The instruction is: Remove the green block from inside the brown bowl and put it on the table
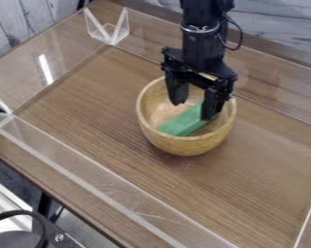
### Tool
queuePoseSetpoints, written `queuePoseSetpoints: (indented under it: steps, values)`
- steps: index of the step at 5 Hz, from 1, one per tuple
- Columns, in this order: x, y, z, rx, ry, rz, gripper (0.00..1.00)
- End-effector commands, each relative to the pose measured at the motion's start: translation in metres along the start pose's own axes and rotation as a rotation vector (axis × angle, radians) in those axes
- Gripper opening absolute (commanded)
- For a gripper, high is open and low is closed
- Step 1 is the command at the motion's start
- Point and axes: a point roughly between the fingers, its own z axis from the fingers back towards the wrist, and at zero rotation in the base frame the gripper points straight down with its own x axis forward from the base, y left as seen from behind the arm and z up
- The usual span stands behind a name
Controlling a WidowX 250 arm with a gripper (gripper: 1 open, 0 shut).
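Note:
A tan wooden brown bowl (184, 141) stands on the table (93, 136), a little right of centre. Inside it lies the green block (182, 125), resting against the paler inner wall. My black gripper (194, 105) points straight down into the bowl, directly over the block. Its jaws stand open, one finger (176, 91) to the left and the other to the right of the block's upper end. The fingertips are low inside the bowl, and I cannot tell whether they touch the block.
Low clear acrylic walls (67, 44) edge the tabletop on all sides. A clear acrylic bracket (108, 29) sits at the far left corner. Dark cables and a frame (28, 228) show below the near left edge.

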Motion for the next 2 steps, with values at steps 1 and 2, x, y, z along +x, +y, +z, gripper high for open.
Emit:
queuePoseSetpoints:
  steps: [1, 2]
  values:
    - [0.0112, 0.0018, 0.0088, 0.008, -0.048, -0.003, 1.0]
    - [0.0129, 0.0029, 0.0005, 0.01, -0.03, -0.003, 1.0]
